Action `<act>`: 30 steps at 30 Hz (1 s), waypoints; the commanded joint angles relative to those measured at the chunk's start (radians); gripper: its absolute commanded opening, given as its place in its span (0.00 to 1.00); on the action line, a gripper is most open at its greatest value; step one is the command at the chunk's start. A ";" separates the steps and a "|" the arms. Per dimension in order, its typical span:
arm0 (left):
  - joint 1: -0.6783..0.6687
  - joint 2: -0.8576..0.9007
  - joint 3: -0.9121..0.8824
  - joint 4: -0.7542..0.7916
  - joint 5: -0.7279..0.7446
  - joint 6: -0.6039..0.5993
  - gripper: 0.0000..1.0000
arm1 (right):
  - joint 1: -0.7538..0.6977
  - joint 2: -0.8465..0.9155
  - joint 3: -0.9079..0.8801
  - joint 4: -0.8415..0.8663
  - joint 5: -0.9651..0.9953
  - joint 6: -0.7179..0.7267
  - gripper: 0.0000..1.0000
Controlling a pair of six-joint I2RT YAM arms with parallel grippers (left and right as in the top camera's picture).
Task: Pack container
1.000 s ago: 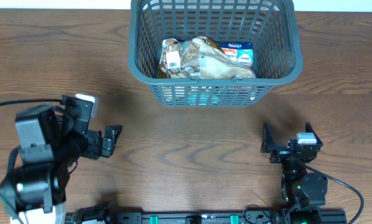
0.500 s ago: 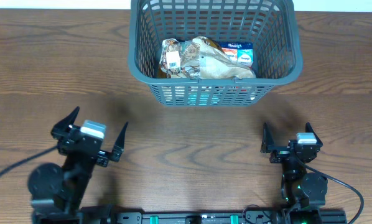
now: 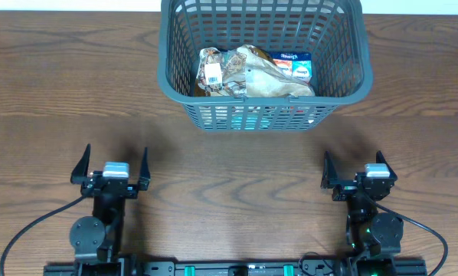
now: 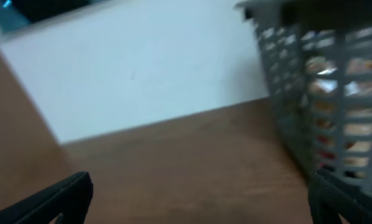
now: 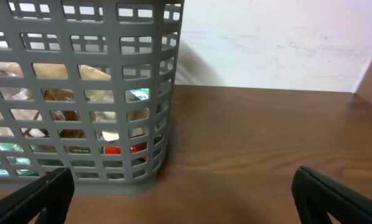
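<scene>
The container (image 3: 177,69), a dark grey lattice basket, stands at the far middle of the table. Several snack packets (image 3: 253,72) lie inside it. My left gripper (image 3: 115,155) rests near the front left edge, open and empty, pointing toward the far side. My right gripper (image 3: 354,159) rests near the front right edge, also open and empty. In the left wrist view the container (image 4: 326,81) shows blurred at the right, beyond the open left gripper (image 4: 201,199). In the right wrist view the container (image 5: 80,93) fills the left side, ahead of the right gripper (image 5: 183,193), and packets show through its slots.
Bare brown wood table (image 3: 237,176) lies between the grippers and the basket. A white wall (image 5: 267,43) rises behind the table's far edge. Cables trail from the left arm base (image 3: 30,230).
The left arm has swung round from pointing right at the table's left side. It now sits back at the front edge, facing the basket. The right arm has not moved.
</scene>
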 commanded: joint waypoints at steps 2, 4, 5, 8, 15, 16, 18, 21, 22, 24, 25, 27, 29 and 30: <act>-0.004 -0.053 -0.062 0.013 -0.111 -0.148 0.98 | -0.005 -0.006 -0.002 -0.005 0.011 0.014 0.99; -0.005 -0.072 -0.081 -0.007 -0.112 -0.217 0.99 | -0.005 -0.006 -0.002 -0.005 0.011 0.014 0.99; -0.008 -0.078 -0.081 -0.021 -0.113 -0.244 0.99 | -0.005 -0.006 -0.002 -0.005 0.011 0.014 0.99; -0.023 -0.080 -0.081 -0.029 -0.114 -0.286 0.99 | -0.005 -0.006 -0.002 -0.005 0.011 0.013 0.99; -0.085 -0.080 -0.081 -0.076 -0.080 -0.446 0.99 | -0.005 -0.006 -0.002 -0.005 0.011 0.014 0.99; -0.092 -0.080 -0.081 -0.090 -0.061 -0.446 0.98 | -0.005 -0.006 -0.002 -0.005 0.011 0.014 0.99; -0.100 -0.080 -0.081 -0.115 -0.003 -0.438 0.98 | -0.005 -0.006 -0.002 -0.005 0.011 0.014 0.99; -0.108 -0.080 -0.081 -0.146 0.077 -0.403 0.98 | -0.005 -0.006 -0.002 -0.005 0.011 0.013 0.99; -0.114 -0.080 -0.081 -0.145 0.090 -0.386 0.99 | -0.005 -0.006 -0.002 -0.005 0.011 0.014 0.99; -0.120 -0.080 -0.081 -0.145 0.090 -0.380 0.98 | -0.005 -0.006 -0.002 -0.004 0.011 0.014 0.99; -0.120 -0.080 -0.081 -0.144 0.090 -0.378 0.99 | -0.005 -0.006 -0.002 -0.005 0.011 0.014 0.99; -0.120 -0.080 -0.081 -0.144 0.089 -0.374 0.99 | -0.005 -0.006 -0.002 -0.005 0.011 0.013 0.99; -0.120 -0.080 -0.081 -0.145 0.089 -0.370 0.98 | -0.005 -0.006 -0.002 -0.005 0.011 0.014 0.99; -0.120 -0.080 -0.081 -0.145 0.089 -0.370 0.98 | -0.005 -0.006 -0.002 -0.005 0.011 0.014 0.99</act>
